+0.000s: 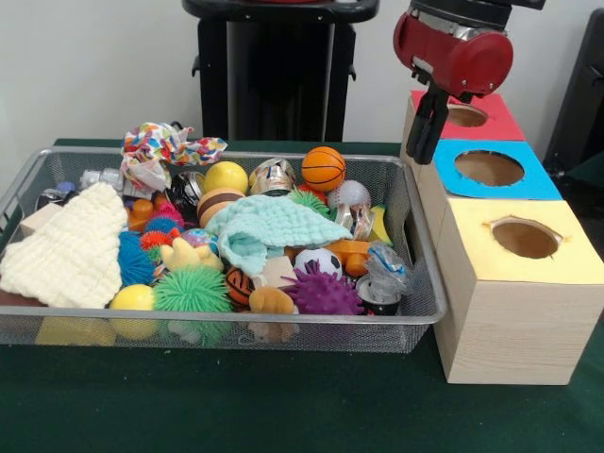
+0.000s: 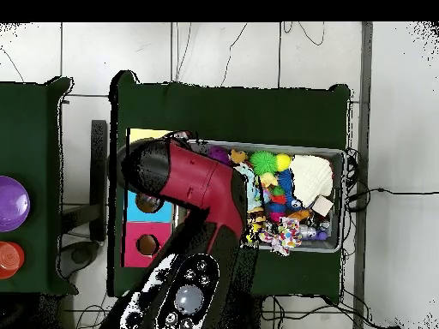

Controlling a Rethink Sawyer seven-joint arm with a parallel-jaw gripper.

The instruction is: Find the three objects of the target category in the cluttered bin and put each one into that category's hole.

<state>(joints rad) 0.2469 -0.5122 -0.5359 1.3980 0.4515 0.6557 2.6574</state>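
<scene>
Wire mesh bin (image 1: 415,316) sits left of centre on the green tablecloth, crammed. From the left in the front view: a cream knitted cloth (image 1: 66,250), a yellow ball (image 1: 132,298) at the near wall, a green spiky ball (image 1: 192,289), a crumpled mint-green washcloth (image 1: 269,226), an orange mini basketball (image 1: 323,167) by the far wall, a purple spiky ball (image 1: 324,293), a small soccer ball (image 1: 319,260).

Right of the bin stands a pale wooden box (image 1: 491,330) with three round holes: yellow panel (image 1: 557,269) nearest, blue panel (image 1: 538,184) in the middle, red panel (image 1: 495,123) farthest.

The gripper (image 1: 425,151) hangs from the red arm above the box's left edge, beside the yellow panel near the blue one, fingers close together and nothing visible between them. Cannot tell for certain that it is fully closed.

Target category not evident; if balls, candidates lie left of and below the gripper, the purple spiky ball closest. Judgement: next move is a leftward traverse over the bin's right wall, then a descent.
</scene>
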